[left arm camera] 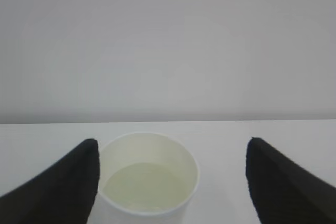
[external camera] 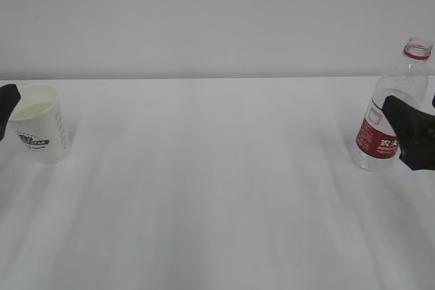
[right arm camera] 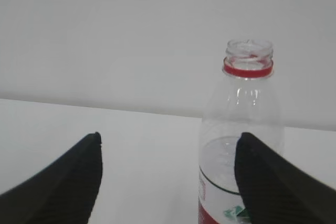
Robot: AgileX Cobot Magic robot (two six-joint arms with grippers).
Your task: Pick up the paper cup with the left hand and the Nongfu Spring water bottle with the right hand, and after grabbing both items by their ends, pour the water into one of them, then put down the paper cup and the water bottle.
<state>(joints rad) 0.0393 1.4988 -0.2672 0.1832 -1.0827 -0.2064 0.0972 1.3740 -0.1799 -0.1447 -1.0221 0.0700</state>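
The bare white table [external camera: 217, 188] fills the foreground. At its left edge my left end effector [left arm camera: 170, 182] stands wide open around the paper cup [left arm camera: 148, 177], one finger [left arm camera: 68, 182] touching its rim, the other well clear, nothing gripped; the cup stands upright, holding water [left arm camera: 144, 186]. At the right, my right end effector [right arm camera: 168, 182] is wide open too. The uncapped bottle [right arm camera: 242, 145] stands upright against its right finger [right arm camera: 278, 182], off-centre, not clasped. Each arm has its own item nearest.
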